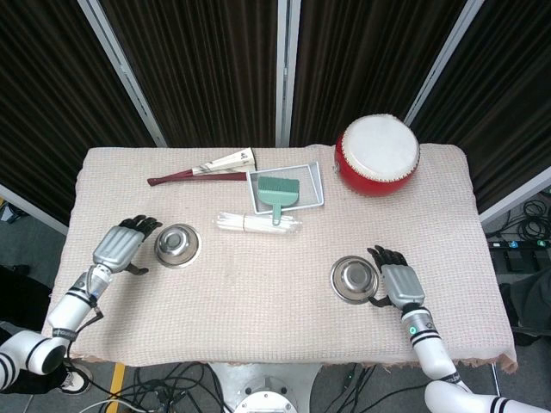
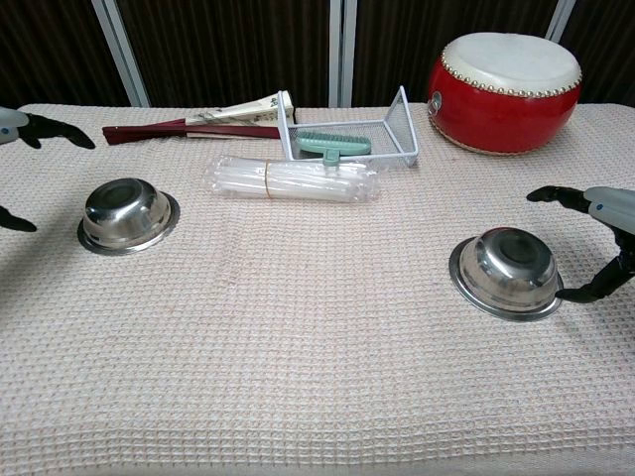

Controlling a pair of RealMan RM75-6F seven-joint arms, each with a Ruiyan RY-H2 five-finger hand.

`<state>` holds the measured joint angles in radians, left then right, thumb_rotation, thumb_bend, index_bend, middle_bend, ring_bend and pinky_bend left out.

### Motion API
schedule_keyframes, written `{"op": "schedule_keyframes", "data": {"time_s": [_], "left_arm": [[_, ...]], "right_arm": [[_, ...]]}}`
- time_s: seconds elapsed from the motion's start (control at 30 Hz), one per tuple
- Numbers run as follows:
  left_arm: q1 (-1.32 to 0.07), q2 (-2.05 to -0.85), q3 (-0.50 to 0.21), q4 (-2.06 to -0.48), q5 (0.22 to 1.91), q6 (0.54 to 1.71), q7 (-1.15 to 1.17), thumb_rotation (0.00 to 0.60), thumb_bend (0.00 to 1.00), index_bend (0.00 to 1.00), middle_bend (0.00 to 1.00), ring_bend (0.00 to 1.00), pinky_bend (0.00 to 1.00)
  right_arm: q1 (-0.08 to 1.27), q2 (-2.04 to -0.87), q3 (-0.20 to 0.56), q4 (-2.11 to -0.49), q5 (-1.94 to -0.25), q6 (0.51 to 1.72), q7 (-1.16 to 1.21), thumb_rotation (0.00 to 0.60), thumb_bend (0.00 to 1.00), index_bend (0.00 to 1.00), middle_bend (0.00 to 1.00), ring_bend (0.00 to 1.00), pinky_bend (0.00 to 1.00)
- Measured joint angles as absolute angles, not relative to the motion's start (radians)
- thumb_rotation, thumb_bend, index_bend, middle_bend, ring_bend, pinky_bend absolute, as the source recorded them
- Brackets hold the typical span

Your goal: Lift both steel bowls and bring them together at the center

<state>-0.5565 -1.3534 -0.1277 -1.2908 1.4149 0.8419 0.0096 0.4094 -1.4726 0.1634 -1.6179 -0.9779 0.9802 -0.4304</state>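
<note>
Two steel bowls stand upside down on the cloth-covered table (image 1: pixel 258 292). The left bowl (image 1: pixel 177 245) (image 2: pixel 126 214) sits at the left, the right bowl (image 1: pixel 354 280) (image 2: pixel 506 272) at the right front. My left hand (image 1: pixel 120 244) (image 2: pixel 22 129) hovers just left of the left bowl, fingers spread, holding nothing. Just right of the right bowl is my right hand (image 1: pixel 398 277) (image 2: pixel 601 233), fingers apart and thumb close to the rim; whether it touches is unclear.
At the back stand a red drum (image 1: pixel 377 156), a white wire tray (image 1: pixel 310 200) holding a green brush (image 1: pixel 277 193), a folded fan (image 1: pixel 202 170) and a bundle of clear straws (image 1: pixel 256 223). Bare cloth lies between the bowls.
</note>
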Motion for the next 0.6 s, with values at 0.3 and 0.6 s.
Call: {"op": "schedule_keyframes", "data": {"time_s": [0.3, 0.6], "left_arm": [[-0.635, -1.416, -0.109, -1.224, 1.426, 0.773, -0.048, 0.6, 0.0, 0.14, 0.1, 0.06, 0.18], [-0.698, -1.442, -0.096, -1.174, 1.424, 0.692, -0.102, 0.6, 0.0, 0.14, 0.1, 0.06, 0.18]], "right_arm": [[0.467, -1.523, 0.158, -1.589, -0.899, 0.963, -0.475, 0.6, 0.1, 0.0, 0.0, 0.0, 0.0], [0.518, -1.527, 0.16, -1.581, -0.83, 0.929, -0.477, 0.6, 0.1, 0.0, 0.0, 0.0, 0.0]]}}
